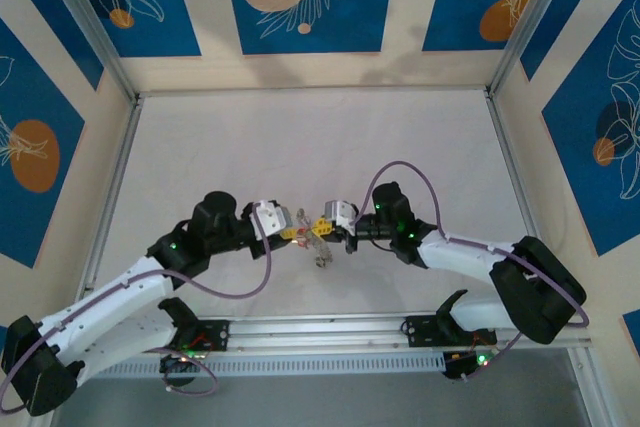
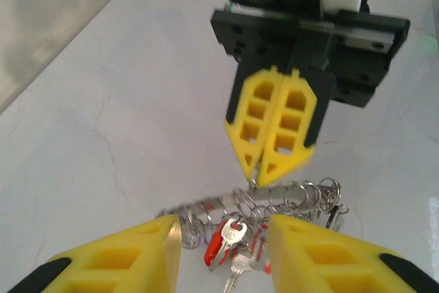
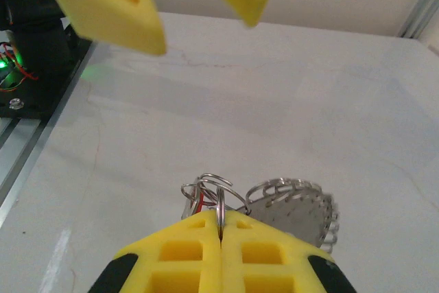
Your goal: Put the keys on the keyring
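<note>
The keyring [image 2: 302, 193], a grey metal band threaded with many small silvery rings, hangs just above the table between the two arms [image 1: 322, 255]. My right gripper [image 3: 220, 216] is shut on one small ring [image 3: 220, 200] at the keyring's top edge; the band [image 3: 302, 214] shows to its right. Several keys [image 2: 233, 235], one with a red head [image 2: 214, 248], dangle from the rings. My left gripper [image 2: 223, 223] is open, its yellow fingers [image 2: 151, 245] on either side of the keys without touching them. The right gripper [image 2: 259, 178] faces it almost sideways.
A white tabletop [image 1: 310, 147] stretches away behind the grippers, walled on three sides by patterned panels. An aluminium rail [image 1: 330, 327] runs along the near edge. Black arm hardware with a green light [image 3: 34, 53] stands at the left of the right wrist view.
</note>
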